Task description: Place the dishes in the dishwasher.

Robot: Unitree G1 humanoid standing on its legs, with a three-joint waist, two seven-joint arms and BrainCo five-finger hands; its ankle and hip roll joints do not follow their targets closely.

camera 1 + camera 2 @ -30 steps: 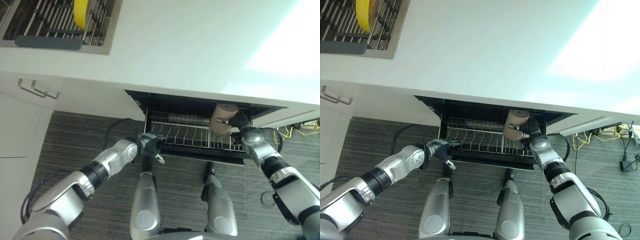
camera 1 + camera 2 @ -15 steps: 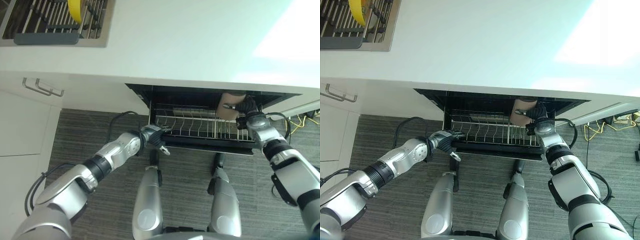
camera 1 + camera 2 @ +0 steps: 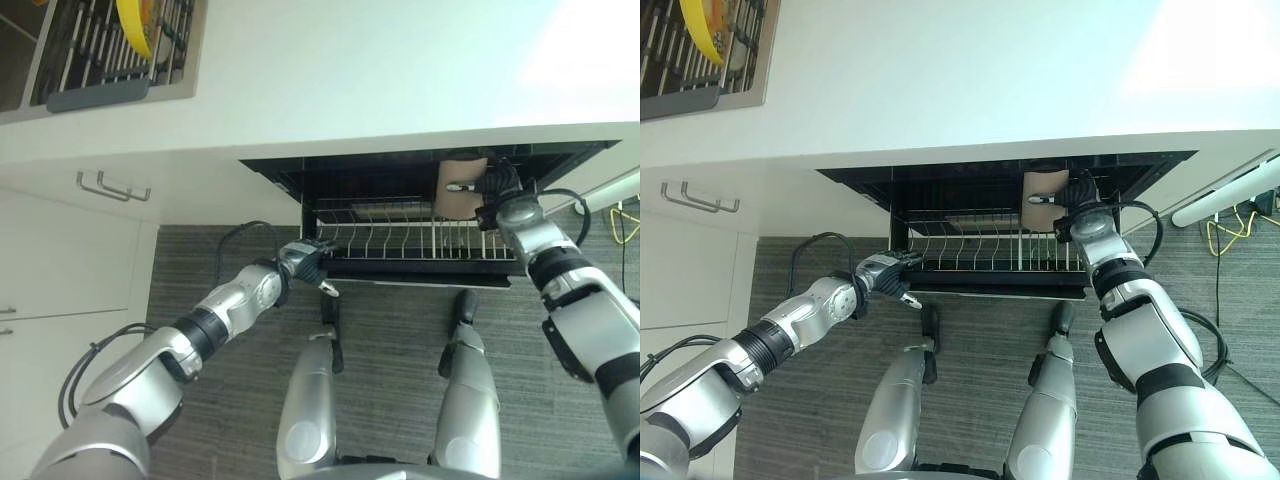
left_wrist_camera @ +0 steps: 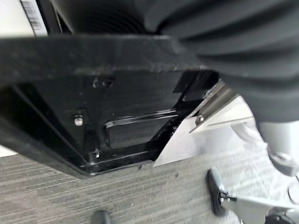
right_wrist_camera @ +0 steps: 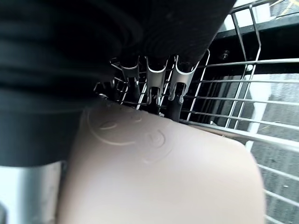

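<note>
A tan cup (image 3: 456, 187) hangs over the right rear part of the wire rack (image 3: 395, 238), just under the counter's edge. My right hand (image 3: 497, 183) is opening around it, and its fingers (image 5: 155, 79) curl round the cup's (image 5: 154, 172) side with rack wires (image 5: 233, 93) past them. The rack is pulled out of the black dishwasher opening (image 3: 940, 190). At the rack's front left corner, my left hand (image 3: 304, 264) has its fingers over the front rim and its thumb below. The tray's black underside (image 4: 117, 107) lies close to that hand.
The white counter (image 3: 380, 70) overhangs the dishwasher. A sink drainer (image 3: 95, 60) at the far left holds a yellow plate (image 3: 135, 25). White cabinet doors with bar handles (image 3: 112, 186) stand to the left. Cables (image 3: 1240, 210) lie on the floor at right.
The whole picture has shifted, so the camera moved. My right hand has lowered the cup a little over the rack, under the counter edge. The left hand stays at the rack's front corner.
</note>
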